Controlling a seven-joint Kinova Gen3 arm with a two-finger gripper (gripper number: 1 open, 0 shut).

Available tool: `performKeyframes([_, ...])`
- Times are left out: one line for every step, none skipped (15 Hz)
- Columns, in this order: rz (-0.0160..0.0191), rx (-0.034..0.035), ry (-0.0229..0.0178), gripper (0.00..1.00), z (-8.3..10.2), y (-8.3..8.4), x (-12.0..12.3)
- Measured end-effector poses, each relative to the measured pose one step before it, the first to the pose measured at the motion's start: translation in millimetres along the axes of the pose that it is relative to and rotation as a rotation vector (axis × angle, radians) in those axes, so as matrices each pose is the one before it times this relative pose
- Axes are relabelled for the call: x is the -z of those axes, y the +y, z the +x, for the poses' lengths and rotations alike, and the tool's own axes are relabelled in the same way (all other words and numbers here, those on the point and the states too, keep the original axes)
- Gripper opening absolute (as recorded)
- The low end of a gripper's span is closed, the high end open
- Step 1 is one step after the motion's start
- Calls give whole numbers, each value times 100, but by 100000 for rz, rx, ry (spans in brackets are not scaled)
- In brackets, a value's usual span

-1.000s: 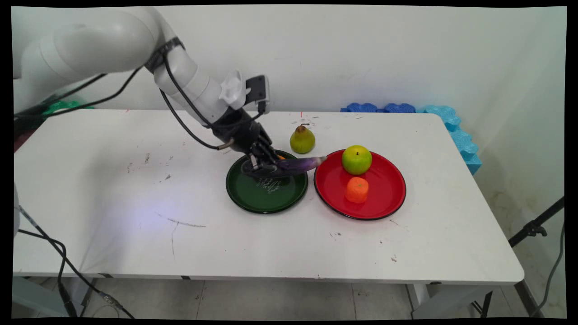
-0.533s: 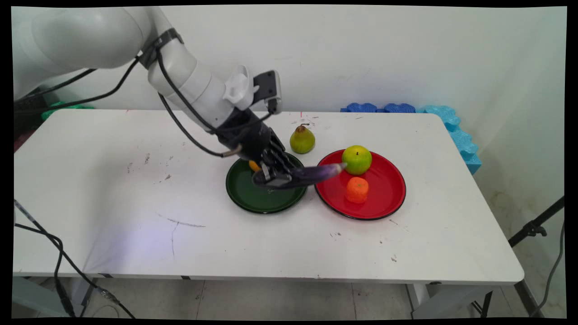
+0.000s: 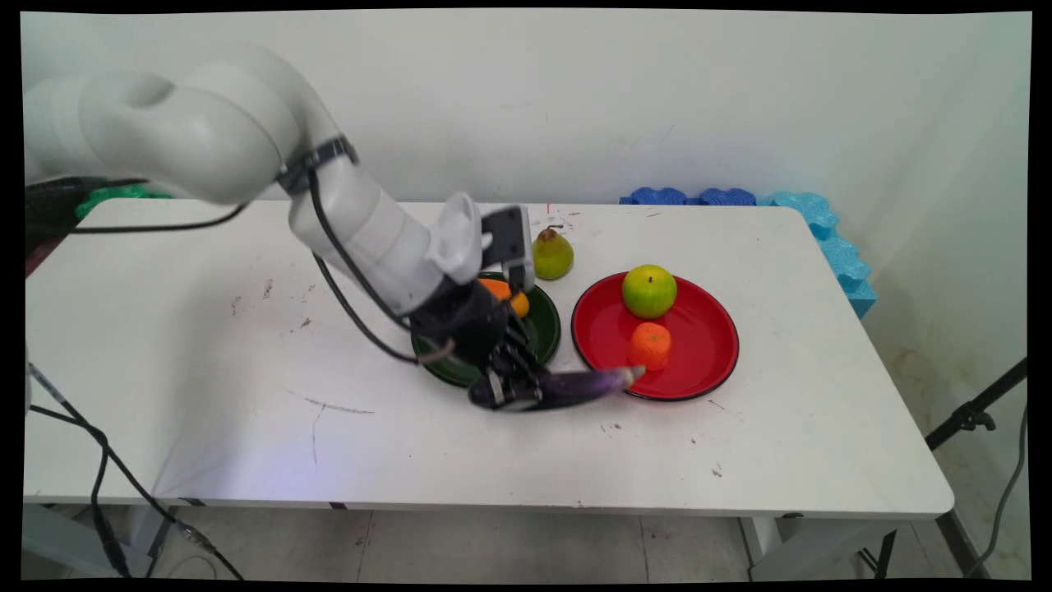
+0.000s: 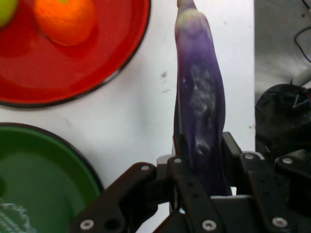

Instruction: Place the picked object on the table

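The gripper (image 4: 201,160) clamped a purple eggplant (image 3: 575,387) by its thick end, over the table (image 3: 246,411), near the green plate (image 3: 542,325); apparently light, stiff and smooth-skinned.

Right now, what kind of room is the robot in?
Probably a robot test room: a scuffed white table against a bare wall, toy-like food on a red plate and green plate, and an end effector holding an eggplant.

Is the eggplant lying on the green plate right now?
No, the eggplant is gripped in the jaws above bare table, beside the green plate.
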Motion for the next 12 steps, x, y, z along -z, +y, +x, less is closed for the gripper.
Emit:
performKeyframes([-174,162,-208,0,-189,262,-578])
performKeyframes([-124,117,-234,0,-179,222,-572])
performKeyframes([-10,92,-192,0,-173,157,-566])
performKeyframes([30,103,-226,0,-167,111,-569])
performKeyframes([56,108,-195,0,-161,83,-562])
performKeyframes([74,155,-201,0,-155,56,-545])
performKeyframes([140,189,-108,0,-119,37,-544])
performKeyframes([176,319,-61,0,-119,18,-507])
performKeyframes([155,430,-96,0,-124,15,-482])
performKeyframes([136,433,-89,0,-109,7,-451])
performKeyframes([164,428,-131,0,-108,-4,-506])
performKeyframes([115,272,-98,0,-73,-8,-313])
